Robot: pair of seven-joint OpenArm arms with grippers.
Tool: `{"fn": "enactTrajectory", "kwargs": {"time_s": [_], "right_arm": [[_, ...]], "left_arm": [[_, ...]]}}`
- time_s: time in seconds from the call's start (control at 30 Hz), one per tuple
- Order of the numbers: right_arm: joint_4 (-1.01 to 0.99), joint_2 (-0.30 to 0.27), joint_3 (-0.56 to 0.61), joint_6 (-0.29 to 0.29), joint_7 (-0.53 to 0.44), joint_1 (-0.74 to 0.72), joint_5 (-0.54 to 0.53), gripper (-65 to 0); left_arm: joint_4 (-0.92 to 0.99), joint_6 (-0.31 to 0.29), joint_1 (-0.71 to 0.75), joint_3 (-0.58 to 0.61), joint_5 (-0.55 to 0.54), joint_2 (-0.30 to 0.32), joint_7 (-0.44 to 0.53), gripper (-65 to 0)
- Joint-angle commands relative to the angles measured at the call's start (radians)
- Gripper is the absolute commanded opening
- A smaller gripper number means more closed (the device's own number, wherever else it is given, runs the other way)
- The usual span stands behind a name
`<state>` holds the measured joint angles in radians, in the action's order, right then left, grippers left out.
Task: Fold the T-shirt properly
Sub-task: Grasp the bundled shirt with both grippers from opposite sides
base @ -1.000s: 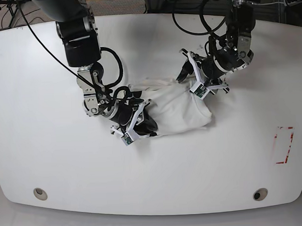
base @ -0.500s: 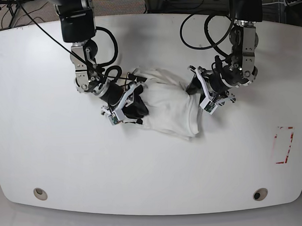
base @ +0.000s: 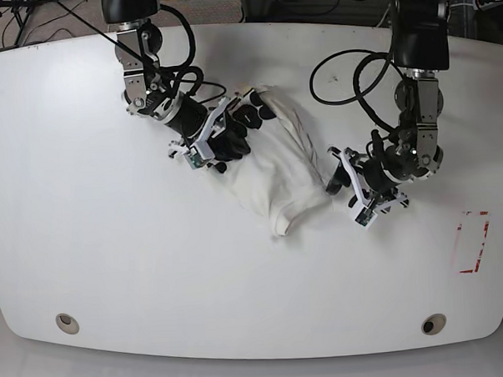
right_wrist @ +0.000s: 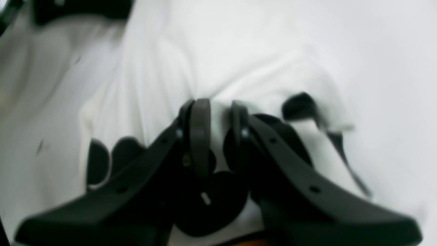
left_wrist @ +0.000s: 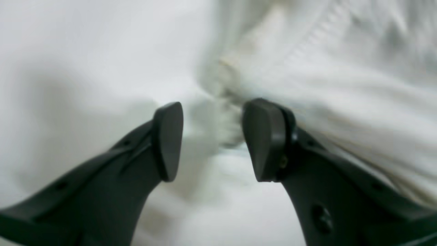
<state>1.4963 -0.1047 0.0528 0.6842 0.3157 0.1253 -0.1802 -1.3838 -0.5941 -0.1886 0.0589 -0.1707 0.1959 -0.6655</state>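
Note:
The cream T-shirt [base: 277,166] lies bunched in a diagonal heap at the middle of the white table [base: 112,245], black lettering showing at its upper left end. My right gripper [base: 232,135] is at that end. In the right wrist view the right gripper [right_wrist: 216,109] is shut on a fold of the T-shirt [right_wrist: 205,51] beside the black print. My left gripper [base: 338,180] sits at the heap's lower right corner. In the left wrist view the left gripper [left_wrist: 213,136] is open, with a blurred hem of the T-shirt [left_wrist: 341,85] between its fingers and against the right finger [left_wrist: 263,140].
A red rectangle mark [base: 473,241] is on the table at the right. Two round holes [base: 67,323] [base: 433,323] sit near the front edge. Black cables [base: 346,67] hang off both arms over the back of the table.
My right gripper has carried its end of the T-shirt up and left toward the back. My left gripper moved toward the front right. The heap swung round into a diagonal.

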Motion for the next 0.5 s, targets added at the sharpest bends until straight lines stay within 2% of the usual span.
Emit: {"fn": "enactTrajectory", "kwargs": {"time_s": [0.0, 0.2, 0.33, 0.47], "right_arm": [[0.105, 0.000, -0.003, 0.010, 0.046, -0.019, -0.006, -53.7], [0.252, 0.000, -0.003, 0.010, 0.179, -0.025, -0.006, -53.9], [0.297, -0.003, -0.003, 0.010, 0.224, -0.043, -0.002, -53.7], [0.281, -0.005, -0.003, 0.010, 0.241, -0.069, 0.003, -53.7]], "left_arm": [[-0.056, 0.004, -0.038, -0.003, -0.014, 0.001, 0.010, -35.0], [-0.177, 0.003, -0.038, -0.001, -0.016, -0.023, -0.084, -35.0], [-0.286, 0.003, -0.022, -0.003, -0.016, -0.060, -0.152, -35.0], [-0.395, 0.003, 0.064, -0.001, -0.017, -0.089, -0.210, -35.0]]}}
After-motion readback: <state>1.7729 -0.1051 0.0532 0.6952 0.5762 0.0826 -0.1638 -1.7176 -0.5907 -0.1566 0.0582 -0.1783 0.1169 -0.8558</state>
